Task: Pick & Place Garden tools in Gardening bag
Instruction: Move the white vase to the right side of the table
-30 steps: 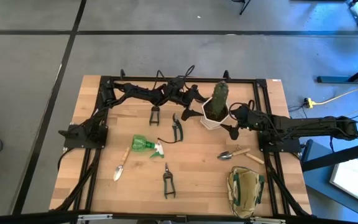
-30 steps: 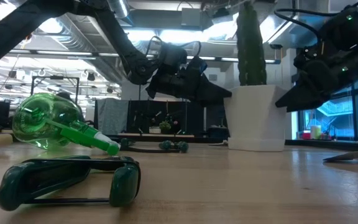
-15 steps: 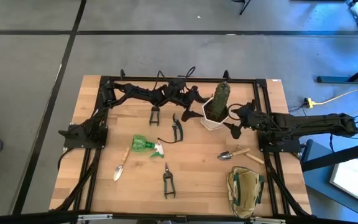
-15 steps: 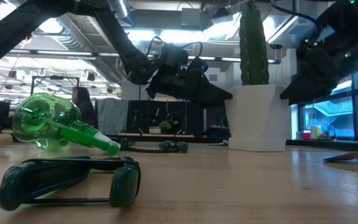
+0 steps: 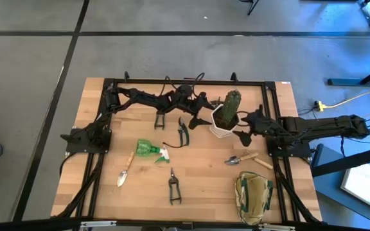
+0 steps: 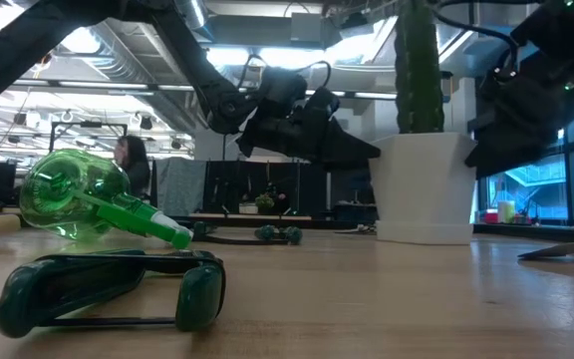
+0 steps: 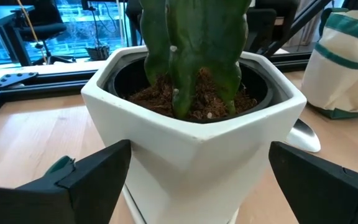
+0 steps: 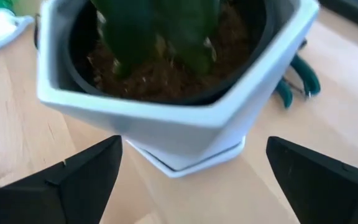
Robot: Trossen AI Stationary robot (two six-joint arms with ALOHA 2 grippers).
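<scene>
**Both arms flank the cactus pot; no tool is bagged yet**

Nearest the front edge of the table lies the gardening bag, at the right front corner, with nothing visibly in it from above, though its inside is hard to read. Just left of it, one pair of pruning shears lies near the front, and a wooden-handled trowel rests further left. A little deeper sit the green spray bottle on its side and the second trowel, which lies closest to the bag. Beyond those, two more pruning shears lie near the middle and toward the rear rail.

Farthest back stands the cactus pot, which the arms are working on. The left gripper hangs just to its left and the right gripper just to its right, each with its fingers spread wide and holding nothing; both wrist views show the white pot framed between empty fingers.

The task appears to be at its opening step, with every tool on the table. The next move keeps both arms at the pot as it shifts further right; the trowel near the bag suits the right arm, gripped across its handle.
</scene>
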